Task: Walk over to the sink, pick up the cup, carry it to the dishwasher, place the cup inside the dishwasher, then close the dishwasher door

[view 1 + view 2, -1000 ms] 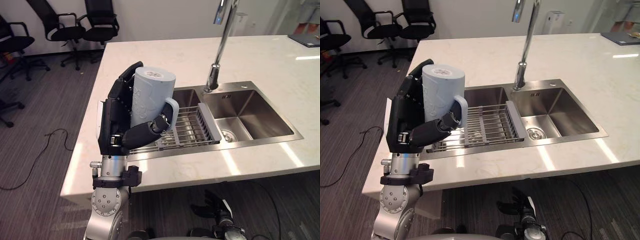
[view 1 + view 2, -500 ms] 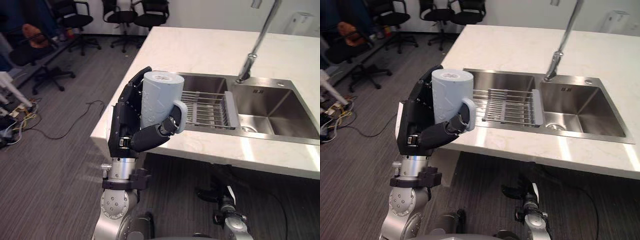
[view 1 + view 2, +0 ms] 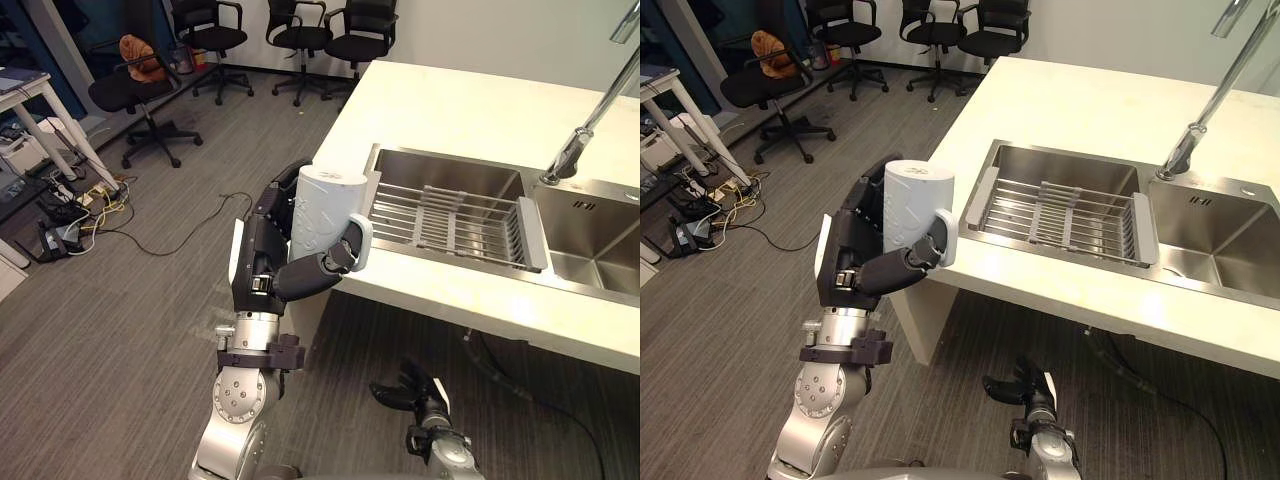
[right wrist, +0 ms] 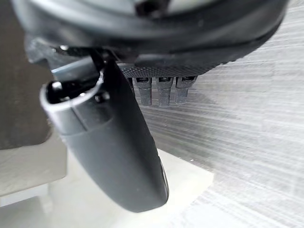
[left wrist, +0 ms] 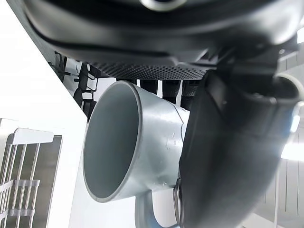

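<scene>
So the robot's left hand (image 3: 257, 256) has the pale blue-grey cup (image 3: 320, 212) in a proper grip: fingers wrapped round the back, thumb (image 5: 227, 156) curled across the front right by the handle (image 3: 361, 240). The cup is upright-ish but flipped, closed end on top and the open mouth pointing down toward the wrist, which the left wrist view looks straight into. It's being held up in the air over the grey floor (image 3: 120, 330), off the corner of the white worktop (image 3: 470, 100), at roughly 9 o'clock from the wire rack (image 3: 450, 212) lying across the steel sink (image 3: 440, 168). The tap (image 3: 578, 142) stands at about 2 o'clock from the rack. The right hand (image 3: 412, 386) hangs low at 6 o'clock in the head view, fingers loose and spread, nothing in it. A few black office chairs (image 3: 215, 30) are parked off at 11 o'clock.
</scene>
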Tool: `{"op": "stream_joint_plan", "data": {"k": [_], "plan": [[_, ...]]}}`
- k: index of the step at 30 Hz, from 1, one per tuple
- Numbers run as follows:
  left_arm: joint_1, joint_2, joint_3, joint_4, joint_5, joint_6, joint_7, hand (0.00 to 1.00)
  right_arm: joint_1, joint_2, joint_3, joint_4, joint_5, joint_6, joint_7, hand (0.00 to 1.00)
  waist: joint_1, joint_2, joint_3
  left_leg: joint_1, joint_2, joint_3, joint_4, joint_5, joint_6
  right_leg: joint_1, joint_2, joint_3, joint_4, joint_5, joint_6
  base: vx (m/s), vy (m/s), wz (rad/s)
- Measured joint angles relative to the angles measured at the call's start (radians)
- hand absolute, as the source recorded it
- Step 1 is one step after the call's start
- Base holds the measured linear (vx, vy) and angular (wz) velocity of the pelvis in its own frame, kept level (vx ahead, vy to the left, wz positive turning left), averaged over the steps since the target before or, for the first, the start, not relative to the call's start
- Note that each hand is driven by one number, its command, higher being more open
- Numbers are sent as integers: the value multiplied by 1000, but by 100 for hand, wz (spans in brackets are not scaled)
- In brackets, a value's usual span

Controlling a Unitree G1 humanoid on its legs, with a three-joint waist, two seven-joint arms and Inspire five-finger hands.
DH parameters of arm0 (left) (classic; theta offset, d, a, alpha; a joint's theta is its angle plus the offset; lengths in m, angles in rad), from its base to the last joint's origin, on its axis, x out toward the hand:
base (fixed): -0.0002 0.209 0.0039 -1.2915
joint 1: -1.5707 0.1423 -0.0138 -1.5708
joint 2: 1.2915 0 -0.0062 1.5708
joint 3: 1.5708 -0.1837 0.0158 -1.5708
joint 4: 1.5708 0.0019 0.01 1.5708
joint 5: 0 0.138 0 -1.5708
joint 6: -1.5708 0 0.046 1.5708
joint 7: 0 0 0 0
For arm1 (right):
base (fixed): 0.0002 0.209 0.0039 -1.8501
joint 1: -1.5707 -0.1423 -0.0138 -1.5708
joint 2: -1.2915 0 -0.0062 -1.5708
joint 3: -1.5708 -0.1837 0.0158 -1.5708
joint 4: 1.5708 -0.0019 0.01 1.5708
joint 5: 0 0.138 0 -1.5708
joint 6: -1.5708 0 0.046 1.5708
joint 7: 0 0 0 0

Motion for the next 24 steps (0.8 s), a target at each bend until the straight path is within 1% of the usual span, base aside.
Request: {"op": "stream_joint_plan", "data": {"k": [3, 4, 5, 6, 7, 8, 9, 10, 11, 12, 13, 14, 15, 16, 17, 18, 19, 20, 21, 22, 23, 24], "plan": [[9, -3, 0, 0, 1, 0, -5, 30, -1, -22, 16, 7, 0, 0, -10, 90, -1, 7, -4, -31, -3, -45, 8, 11, -6, 3, 5, -46, -1, 0, -1, -65, -45, 47], [10, -7, 0, 0, 1, 0, -7, 30, -1, -28, 24, 7, 0, 0, -12, 90, -1, 8, -5, -53, -5, -69, 14, 21, -12, 3, 5, -81, 0, -1, -3, -59, -46, 65], [11, -10, 1, 0, 1, 0, -6, 30, -2, -31, 25, 7, 0, 0, -14, 90, 2, 7, -5, -65, -7, -76, 12, 30, -16, 3, 3, -100, 0, -1, -4, -128, -36, 94], [12, -14, 3, 0, 1, 1, -5, 30, -2, -36, 25, 7, 0, 0, -16, 90, 5, 7, -5, -85, -9, -65, -6, 55, -18, 3, -7, -143, 0, -1, -5, -143, -17, 101], [14, -15, 8, -1, 1, 1, -5, 30, -2, -38, 22, 7, -1, 0, -19, 90, 9, 7, -5, -92, 18, 13, -34, 56, 3, 6, -17, -190, -1, 0, -6, -128, -8, 107], [15, -15, 12, -1, 1, 1, -5, 30, -1, -38, 22, 5, -1, 0, -21, 90, 8, 5, -4, -99, 35, 83, -31, 52, 6, 11, -25, -214, -1, 0, -6, -71, 7, 132], [15, -21, 16, 1, 1, 1, -5, 30, 0, -47, 23, 4, -2, 0, -25, 90, 1, 6, -4, -123, 87, 226, 9, 47, 16, 25, -40, -277, -1, -1, -5, -25, 30, 125], [16, -29, 16, 1, 1, 1, -6, 30, -1, -55, 23, 4, -2, 0, -26, 90, 2, 22, -6, -132, 104, 258, 19, 77, 22, 37, -41, -305, 2, -1, -1, -28, 78, 115], [19, -32, 17, 1, 1, 1, -6, 30, -2, -57, 23, 5, -4, 1, -26, 90, 5, 30, -12, -130, 96, 249, 16, 95, 8, 43, -44, -311, 5, -5, 11, -2, 93, 61], [29, -32, 22, -1, 0, 0, -5, 30, -3, -57, 29, 1, -9, 1, -26, 90, 14, 27, -13, -119, 78, 242, -3, 102, 12, 51, -61, -315, 9, -3, 15, -5, 145, 50], [42, -32, 39, -1, -1, 0, -5, 30, -11, -52, 37, -1, -19, 0, -24, 90, 15, 18, -17, -112, 46, 220, -38, 106, 25, 54, -81, -312, 13, -9, 21, -8, 166, 52], [50, -32, 51, -1, -2, 0, -4, 30, -20, -42, 42, 0, -21, -1, -23, 90, 17, 11, -19, -109, 26, 215, -59, 116, 34, 50, -98, -318, 21, -17, 29, -5, 198, 47], [61, -32, 63, -2, -10, 0, -3, 30, -31, -30, 46, 1, -25, -1, -19, 90, 20, 5, -16, -106, 12, 215, -69, 119, 37, 42, -115, -322, 39, -31, 27, 4, 194, 32], [77, -32, 76, -2, -11, 1, -2, 30, -44, -16, 57, 2, -43, 0, -14, 90, 20, -5, -9, -104, -9, 216, -68, 115, 42, 30, -149, -323, 88, -54, 33, 25, 200, 25], [89, -31, 78, -3, -14, 2, -4, 30, -50, -6, 73, 2, -54, 0, -9, 90, 19, -28, 4, -96, -37, 214, -66, 108, 52, 27, -188, -329, 143, -74, 37, 34, 163, 25], [90, -32, 76, -3, -14, 5, -6, 30, -51, -4, 80, 2, -60, 0, -7, 90, 17, -26, 5, -91, -41, 203, -65, 103, 58, 23, -205, -329, 182, -73, 39, 45, 134, 48], [91, -30, 62, -2, -15, 13, -10, 30, -46, -4, 93, 2, -64, 3, -3, 90, 11, -34, 10, -88, -53, 172, -60, 97, 66, -4, -234, -296, 292, -59, 17, 51, 92, 60], [90, -28, 51, -2, -16, 15, -14, 30, -42, -4, 96, 2, -69, 6, -1, 90, 4, -34, 11, -86, -59, 153, -59, 96, 69, -21, -239, -261, 345, -42, -10, 90, 144, 89], [89, -19, 32, -6, -17, 15, -28, 30, -40, -4, 104, 2, -82, 12, 1, 90, -5, -28, 10, -72, -66, 113, -62, 96, 84, -71, -239, -164, 459, 7, -58, 142, 138, 97], [85, -8, 17, -7, -17, 15, -34, 30, -41, 0, 110, 1, -87, 12, 6, 90, -17, -26, 21, -62, -61, 63, -67, 95, 98, -120, -205, -53, 539, -26, -33, 147, 100, 84], [84, -7, 17, -6, -17, 15, -34, 30, -41, 1, 111, 1, -88, 12, 7, 90, -20, -27, 22, -61, -61, 55, -67, 95, 100, -125, -195, -34, 542, -43, -29, 157, 36, 99], [79, -8, 17, 4, -17, 15, -28, 30, -40, 0, 112, -4, -88, 12, 14, 90, -35, -28, 27, -49, -61, 2, -73, 95, 100, -152, -99, 81, 517, -142, -20, 142, 19, 85]]}}
